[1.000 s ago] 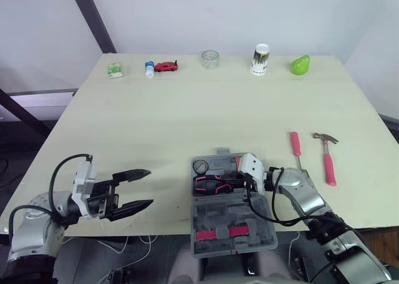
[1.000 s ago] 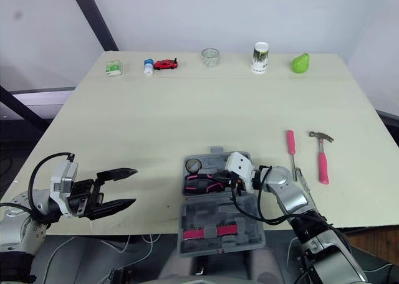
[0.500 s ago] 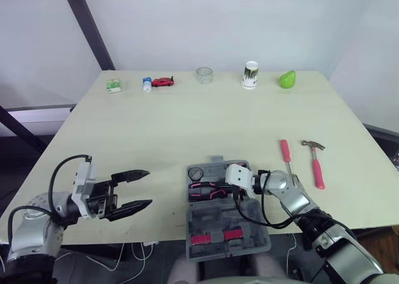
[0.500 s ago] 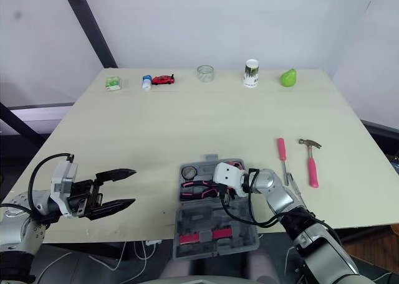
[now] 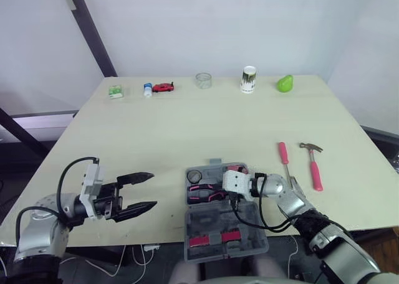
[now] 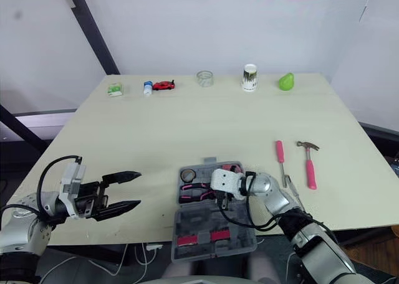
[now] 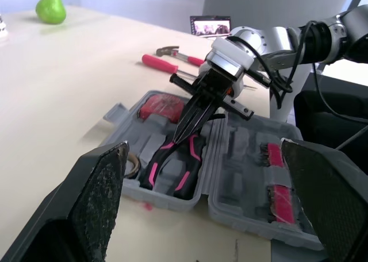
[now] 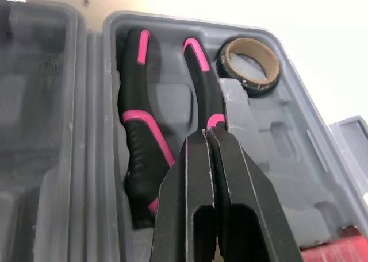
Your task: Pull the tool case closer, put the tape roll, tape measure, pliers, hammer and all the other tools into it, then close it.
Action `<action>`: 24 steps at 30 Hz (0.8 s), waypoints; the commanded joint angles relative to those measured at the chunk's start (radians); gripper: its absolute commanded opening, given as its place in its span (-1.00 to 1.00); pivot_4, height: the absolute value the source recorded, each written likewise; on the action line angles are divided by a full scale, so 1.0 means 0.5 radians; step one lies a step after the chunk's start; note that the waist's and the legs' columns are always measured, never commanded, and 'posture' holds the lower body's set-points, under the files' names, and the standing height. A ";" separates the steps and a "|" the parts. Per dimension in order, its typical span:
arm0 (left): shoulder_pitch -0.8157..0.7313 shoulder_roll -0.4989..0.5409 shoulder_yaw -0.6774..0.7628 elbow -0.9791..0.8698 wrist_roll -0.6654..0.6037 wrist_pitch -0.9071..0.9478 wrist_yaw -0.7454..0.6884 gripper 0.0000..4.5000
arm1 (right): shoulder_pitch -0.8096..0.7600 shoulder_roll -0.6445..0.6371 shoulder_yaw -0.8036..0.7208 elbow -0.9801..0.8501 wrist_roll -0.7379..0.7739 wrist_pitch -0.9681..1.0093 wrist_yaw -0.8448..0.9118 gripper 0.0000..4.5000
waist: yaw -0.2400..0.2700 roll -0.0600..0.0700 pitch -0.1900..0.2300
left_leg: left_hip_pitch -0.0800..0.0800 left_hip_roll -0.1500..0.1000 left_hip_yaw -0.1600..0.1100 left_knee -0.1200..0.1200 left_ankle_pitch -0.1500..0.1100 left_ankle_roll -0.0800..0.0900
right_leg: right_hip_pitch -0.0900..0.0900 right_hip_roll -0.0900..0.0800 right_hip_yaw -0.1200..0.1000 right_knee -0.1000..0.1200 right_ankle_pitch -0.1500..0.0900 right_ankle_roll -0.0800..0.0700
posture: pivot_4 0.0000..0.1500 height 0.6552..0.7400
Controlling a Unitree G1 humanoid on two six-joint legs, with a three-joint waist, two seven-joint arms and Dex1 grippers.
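tool case (image 5: pixel 209 217): grey, lying open
pliers (image 5: pixel 202 194): pink-black, inside
tape roll (image 5: pixel 194 175), red tape measure (image 7: pixel 162 107): inside
hammer (image 5: pixel 315 169), screwdriver (image 5: pixel 283 156): pink-handled, outside, to its right

Pear (image 5: pixel 285 83), cup (image 5: pixel 249 79), toy car (image 5: pixel 164 86).

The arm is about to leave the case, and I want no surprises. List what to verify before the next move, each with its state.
1. Case open and near: ok, it lies open at the near edge of the table.
2. Pliers in case: ok.
3. Tape roll and tape measure in case: ok.
4. Hammer and screwdriver packed: not ok, both lie on the table to the right of the case.
5. Right gripper open for a grasp: not ok, it is shut with its tips at a pliers handle.
6. Left gripper free: ok, it is open and holds nothing.
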 commanded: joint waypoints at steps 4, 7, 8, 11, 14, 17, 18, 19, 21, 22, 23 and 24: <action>0.032 -0.068 0.044 -0.166 0.010 0.121 0.273 1.00 | 0.181 -0.028 -0.363 -0.516 0.437 0.402 0.048 -0.98 | 0.015 0.000 0.044 | -0.026 -0.002 -0.002 0.003 0.001 0.000 | -0.020 -0.004 -0.004 0.000 0.006 -0.008 | 1.00 1.00; 0.070 -0.126 0.057 -0.171 0.058 0.080 0.379 1.00 | 0.309 -0.061 -0.498 -0.915 0.679 0.576 0.072 -0.98 | 0.026 0.011 0.058 | -0.068 -0.008 -0.003 0.009 0.001 -0.001 | -0.058 -0.012 -0.007 0.004 0.012 0.003 | 1.00 1.00; 0.084 -0.138 0.067 -0.177 0.055 0.102 0.422 1.00 | 0.364 -0.100 -0.551 -1.044 0.735 0.655 0.058 -0.98 | 0.023 0.011 0.058 | -0.082 -0.008 -0.003 0.012 0.001 -0.001 | -0.071 -0.012 -0.008 0.006 0.015 0.007 | 1.00 1.00; 0.113 -0.162 0.094 -0.197 0.049 0.127 0.497 1.00 | 0.528 -0.246 -0.696 -1.321 0.876 0.853 0.052 -0.98 | 0.026 0.009 0.062 | -0.107 -0.008 -0.005 0.018 0.001 -0.001 | -0.089 -0.010 -0.012 0.004 0.016 0.008 | 1.00 1.00; 0.208 -0.174 0.112 -0.249 0.065 0.135 0.554 1.00 | 0.812 -0.451 -0.914 -1.521 0.949 0.854 0.091 -0.71 | 0.052 0.008 0.073 | -0.108 -0.010 -0.005 0.016 0.001 -0.001 | -0.087 -0.011 -0.015 -0.001 0.015 0.008 | 1.00 1.00; 0.368 -0.202 0.106 -0.325 0.144 0.103 0.647 1.00 | 1.161 -0.663 -1.152 -1.706 1.043 0.867 0.163 -0.09 | 0.056 0.012 0.087 | -0.107 -0.015 -0.002 0.016 0.000 0.000 | -0.083 -0.012 -0.019 -0.005 0.014 0.014 | 1.00 1.00; 0.421 -0.212 0.109 -0.353 0.147 0.123 0.678 1.00 | 1.303 -0.717 -1.253 -1.760 1.072 0.851 0.191 0.09 | 0.059 0.009 0.092 | -0.107 -0.016 0.000 0.017 0.000 0.000 | -0.083 -0.012 -0.018 -0.005 0.015 0.016 | 1.00 1.00; 0.462 -0.217 0.120 -0.376 0.146 0.133 0.700 1.00 | 1.432 -0.751 -1.352 -1.807 1.115 0.849 0.202 0.31 | 0.059 0.007 0.093 | -0.107 -0.017 0.001 0.018 0.000 0.000 | -0.082 -0.013 -0.018 -0.006 0.014 0.017 | 1.00 1.00; 0.510 -0.208 0.154 -0.400 0.135 0.156 0.723 1.00 | 1.642 -0.782 -1.522 -1.858 1.164 0.832 0.213 0.70 | 0.059 -0.001 0.098 | -0.106 -0.015 0.001 0.019 0.000 0.000 | -0.081 -0.011 -0.018 -0.007 0.013 0.016 | 1.00 1.00; 0.538 -0.196 0.170 -0.411 0.135 0.162 0.728 1.00 | 1.765 -0.787 -1.632 -1.860 1.180 0.812 0.224 0.90 | 0.059 -0.003 0.099 | -0.105 -0.013 0.000 0.021 0.000 0.000 | -0.081 -0.011 -0.018 -0.006 0.012 0.014 | 1.00 1.00; 0.562 -0.187 0.184 -0.420 0.135 0.168 0.733 1.00 | 1.870 -0.786 -1.730 -1.856 1.194 0.795 0.234 0.98 | 0.059 -0.005 0.100 | -0.105 -0.012 0.000 0.023 0.000 0.000 | -0.081 -0.011 -0.018 -0.005 0.012 0.013 | 1.00 1.00; 0.584 -0.181 0.200 -0.428 0.129 0.178 0.740 1.00 | 1.968 -0.776 -1.825 -1.846 1.205 0.772 0.240 0.98 | 0.060 -0.006 0.100 | -0.105 -0.011 0.000 0.025 0.001 0.000 | -0.081 -0.011 -0.018 -0.004 0.012 0.013 | 1.00 1.00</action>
